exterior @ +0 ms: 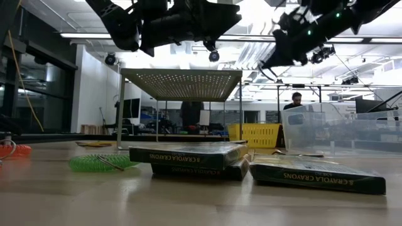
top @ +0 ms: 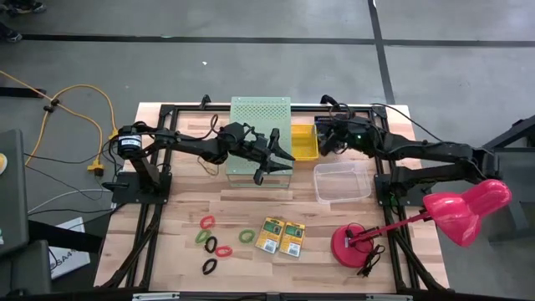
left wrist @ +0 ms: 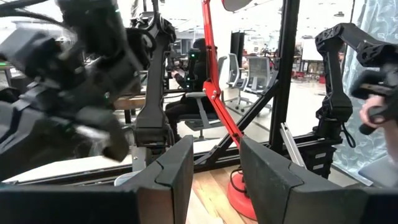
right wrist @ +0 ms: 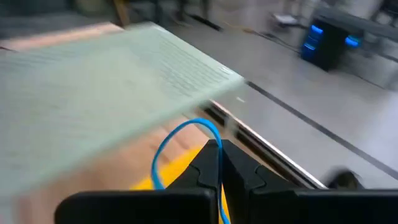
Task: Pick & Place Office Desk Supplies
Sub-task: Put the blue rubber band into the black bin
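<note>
Three yellow-and-green crayon boxes (top: 269,236) (top: 292,238) lie flat, two stacked and one beside them, near the table's front. Left of them lie several elastic band loops: red (top: 207,221), green (top: 247,237) and black (top: 209,267). My left gripper (left wrist: 214,168) hangs open and level above the pale-green perforated box (top: 260,134), with nothing between its fingers. My right gripper (right wrist: 219,146) is up over the yellow bin (top: 303,142), shut on a thin blue band loop (right wrist: 180,134). My right gripper pinches the blue loop between its two shut fingertips, at one point of the loop (right wrist: 214,140). The remaining part of the loop curves out past the tips to one side. It is lifted clear, with the yellow bin (right wrist: 180,168) below it.
A clear plastic container (top: 341,181) stands right of centre, near the yellow bin. The pink desk lamp (top: 464,207) stands on its round base (top: 351,242) at the near right. The perforated box stands on thin legs (exterior: 119,110) at the table's far middle.
</note>
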Controlling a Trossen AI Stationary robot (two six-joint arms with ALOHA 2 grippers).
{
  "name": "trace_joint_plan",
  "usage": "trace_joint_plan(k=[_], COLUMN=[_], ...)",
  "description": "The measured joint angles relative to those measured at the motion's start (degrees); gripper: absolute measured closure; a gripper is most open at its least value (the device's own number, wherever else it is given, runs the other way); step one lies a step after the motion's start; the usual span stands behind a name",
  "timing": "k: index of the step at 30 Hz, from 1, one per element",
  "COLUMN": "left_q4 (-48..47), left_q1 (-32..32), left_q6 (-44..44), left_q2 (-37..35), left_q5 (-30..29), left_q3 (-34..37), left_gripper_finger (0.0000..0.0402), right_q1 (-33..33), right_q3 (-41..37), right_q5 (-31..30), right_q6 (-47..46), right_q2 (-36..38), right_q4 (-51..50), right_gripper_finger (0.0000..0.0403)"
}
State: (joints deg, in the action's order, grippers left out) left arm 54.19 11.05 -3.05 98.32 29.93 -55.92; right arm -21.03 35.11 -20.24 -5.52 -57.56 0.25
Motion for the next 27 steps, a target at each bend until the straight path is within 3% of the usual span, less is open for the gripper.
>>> trace_joint_plan(k=[8,15,27], left_q4=[0.0,0.0,0.0], left_q1=[0.0,0.0,0.0], left_q6=[0.0,0.0,0.2], left_q2=[0.0,0.0,0.0], left_q5=[0.0,0.0,0.0], left_q3=[0.0,0.0,0.0], left_gripper_finger=[0.0274,0.0274,0.0274], right_q1=[-5.7,-9.8,-16.7], right_q3=[0.0,0.0,0.0], right_q5=[-0.8,-0.2,9.6], right_q6=[-4.5,-6.9,-9.9], right_q2=[-1.1,-8.9,-16.6], right_q4=[-4.8,-5.6,-7.9], right_gripper_finger=[0.0401,0.0401,0.0401])
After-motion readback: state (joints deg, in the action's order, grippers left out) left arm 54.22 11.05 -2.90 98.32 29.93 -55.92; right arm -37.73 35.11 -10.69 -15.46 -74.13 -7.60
